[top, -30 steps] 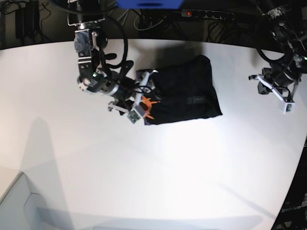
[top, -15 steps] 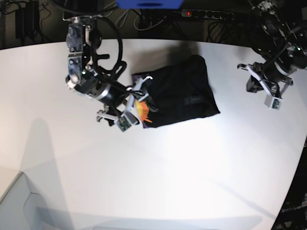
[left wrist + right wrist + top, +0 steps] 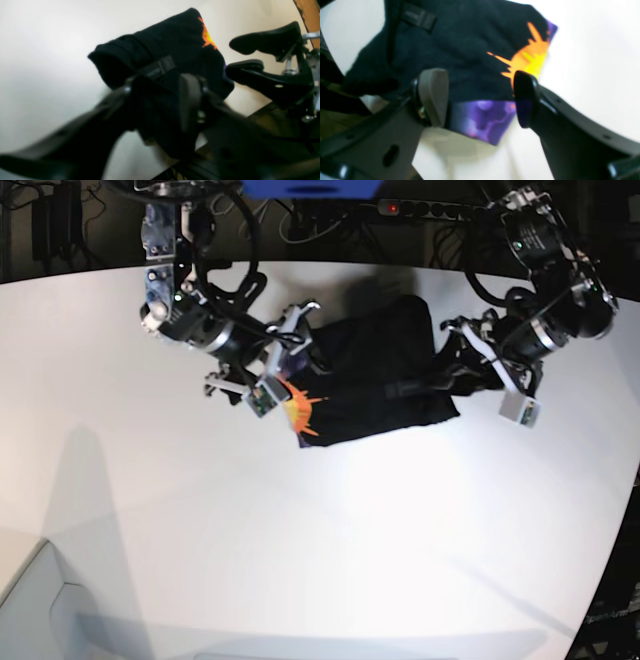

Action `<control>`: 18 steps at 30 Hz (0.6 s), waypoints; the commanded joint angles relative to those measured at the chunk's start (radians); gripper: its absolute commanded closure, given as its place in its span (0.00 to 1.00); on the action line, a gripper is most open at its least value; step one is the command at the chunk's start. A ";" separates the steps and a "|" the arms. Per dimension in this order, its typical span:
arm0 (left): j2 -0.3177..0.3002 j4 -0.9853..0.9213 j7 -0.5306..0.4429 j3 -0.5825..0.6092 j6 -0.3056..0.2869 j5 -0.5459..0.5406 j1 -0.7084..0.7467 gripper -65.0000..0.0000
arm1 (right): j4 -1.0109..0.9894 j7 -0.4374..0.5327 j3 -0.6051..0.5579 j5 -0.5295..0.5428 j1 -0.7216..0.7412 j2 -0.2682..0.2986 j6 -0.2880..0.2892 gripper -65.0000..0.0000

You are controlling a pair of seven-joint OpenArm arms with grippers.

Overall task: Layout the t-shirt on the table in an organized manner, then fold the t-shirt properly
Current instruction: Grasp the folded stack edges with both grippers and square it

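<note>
The t-shirt (image 3: 375,375) lies folded into a compact black bundle on the far half of the white table (image 3: 330,550), toward twelve o'clock from the table's middle, with its orange-yellow sunburst print (image 3: 300,413) and purple patch (image 3: 480,120) showing at the bundle's eight o'clock corner. The right gripper (image 3: 283,370) sits at the bundle's nine o'clock edge, jaws spread wide on either side of the printed corner, pinching nothing. The left gripper (image 3: 478,365) is at the three o'clock edge, jaws parted well above the cloth.
</note>
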 commanded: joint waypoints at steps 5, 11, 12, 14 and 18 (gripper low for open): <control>-0.013 0.018 -0.016 -0.003 -0.005 -0.020 -0.002 0.39 | 0.019 0.023 -0.003 0.018 0.008 0.032 0.004 0.37; -0.008 -0.022 -0.021 -0.126 -0.005 0.008 -0.015 0.31 | 0.019 0.023 -0.001 0.018 0.007 0.050 0.004 0.37; -0.007 -0.040 -0.023 -0.124 -0.005 0.024 -0.019 0.29 | 0.019 0.023 -0.001 0.018 0.007 0.050 0.004 0.37; -0.002 -0.068 -0.023 -0.123 -0.005 0.055 -0.041 0.26 | 0.019 0.023 -0.001 0.018 0.010 0.049 0.004 0.37; 0.032 -0.129 -0.023 -0.083 -0.005 0.098 -0.050 0.21 | 0.019 0.021 -0.001 0.018 0.013 0.049 0.004 0.37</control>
